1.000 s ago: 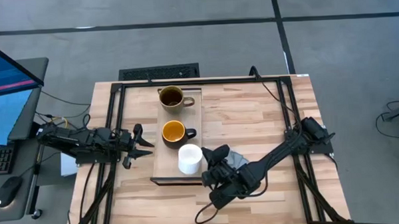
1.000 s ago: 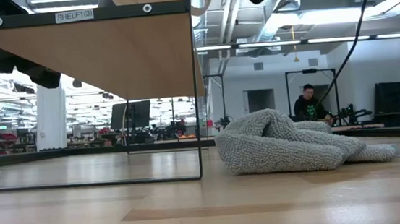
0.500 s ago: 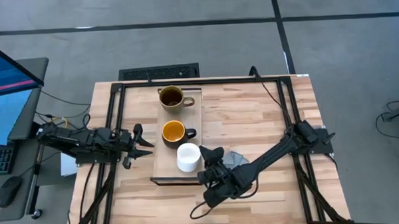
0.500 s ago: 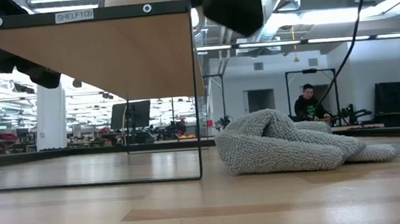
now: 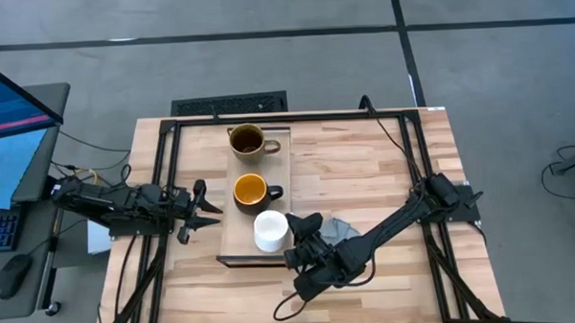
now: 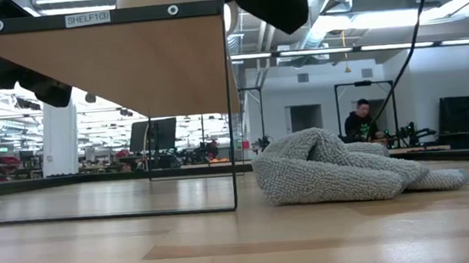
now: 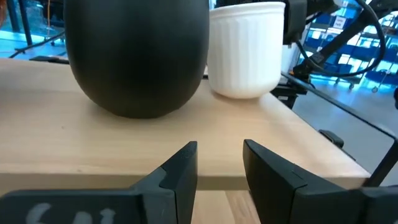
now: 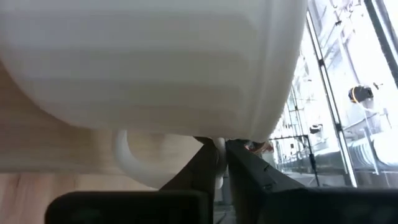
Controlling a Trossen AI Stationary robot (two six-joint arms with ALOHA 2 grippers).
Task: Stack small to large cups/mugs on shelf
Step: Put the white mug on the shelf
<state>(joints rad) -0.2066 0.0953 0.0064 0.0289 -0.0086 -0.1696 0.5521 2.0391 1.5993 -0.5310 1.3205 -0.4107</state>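
Right end effector (image 5: 292,240) barely open beside white mug (image 5: 271,230); left end effector (image 5: 209,207) slightly apart beside shelf (image 5: 233,240).

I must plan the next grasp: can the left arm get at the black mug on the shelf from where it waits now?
Probably yes. The left gripper, open, sits beside the shelf facing the black mug, with bare board between. The right gripper is at the white mug, aside.

White mug (image 8: 155,62) (cut off by frame), handle partly hidden.
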